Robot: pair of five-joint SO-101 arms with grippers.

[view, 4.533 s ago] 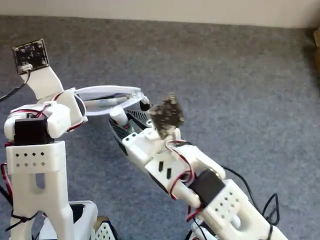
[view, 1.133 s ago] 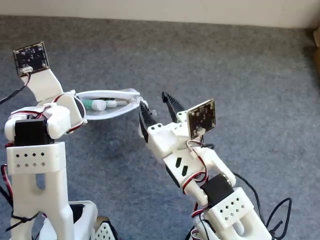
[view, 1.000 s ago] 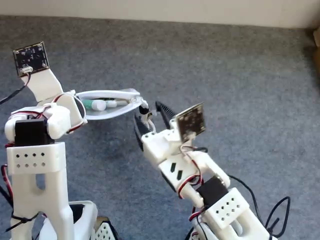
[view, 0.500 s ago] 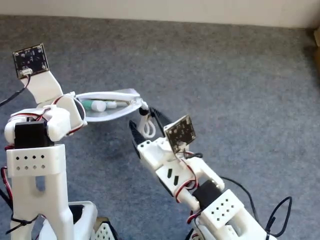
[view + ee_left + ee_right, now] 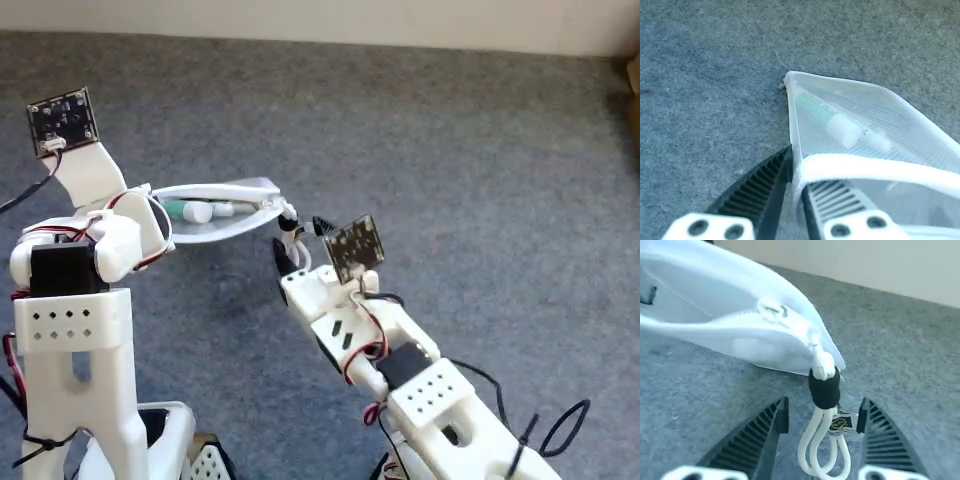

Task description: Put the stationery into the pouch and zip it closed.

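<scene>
While the white mesh pouch [image 5: 215, 205] sits left of the middle of the grey worktop [image 5: 480, 150], we have our left hand [image 5: 792, 160] clamped on its rim at one end, jaws closed tight with the fabric edge pinched between them. Through the mesh we can make out the stationery, a green-and-white pen [image 5: 840, 125] with another pale piece just beside it, both inside the pouch. From above, the pouch's mouth gapes open along its length. At the other end, the right hand [image 5: 823, 405] has its jaws spread wide and grips nothing. The zip's white cord loop [image 5: 822, 450], gathered under a black sleeve [image 5: 824, 387], hangs right between the two fingers, and we cannot tell whether either finger touches it.
</scene>
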